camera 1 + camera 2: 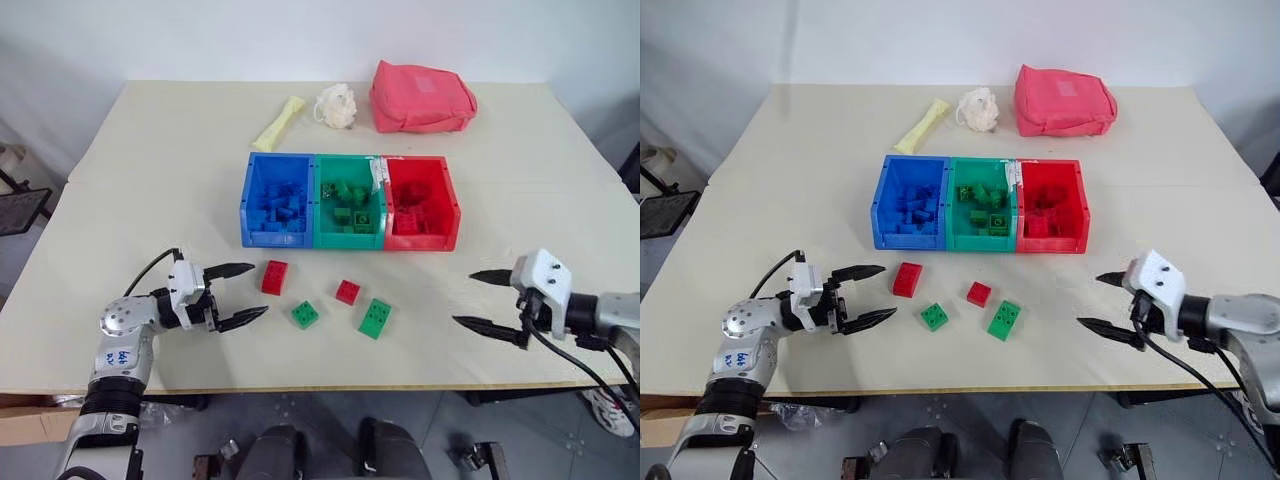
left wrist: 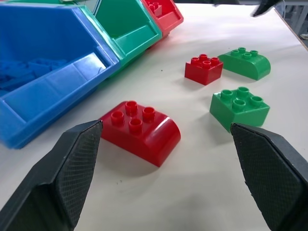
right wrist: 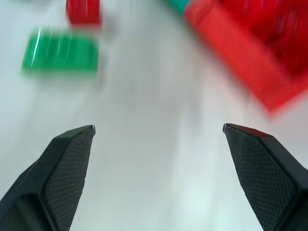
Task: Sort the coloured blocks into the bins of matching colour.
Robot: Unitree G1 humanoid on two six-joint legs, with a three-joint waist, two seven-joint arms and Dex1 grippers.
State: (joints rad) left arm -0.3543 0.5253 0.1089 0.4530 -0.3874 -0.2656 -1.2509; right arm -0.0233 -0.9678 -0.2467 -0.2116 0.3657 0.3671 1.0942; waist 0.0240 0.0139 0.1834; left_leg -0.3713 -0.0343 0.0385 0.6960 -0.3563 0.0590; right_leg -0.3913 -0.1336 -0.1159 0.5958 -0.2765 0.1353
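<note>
Between my grippers: 2 red blocks [image 1: 274, 277], 2 green blocks [image 1: 375, 318] | left gripper [image 1: 243, 294] spread wide, empty | right gripper [image 1: 482, 299] spread wide, empty | bins [image 1: 349, 239] beyond

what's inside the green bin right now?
The green bin, the middle one of the three, holds a heap of green studded blocks, piled loosely. Its front wall hides the lowest ones, so no exact count and the bin floor cannot be seen.

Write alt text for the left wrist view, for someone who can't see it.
The open left pincer faces a red block on the table, nothing held. Beyond lie a smaller red block and two green blocks, beside the blue bin.
</note>
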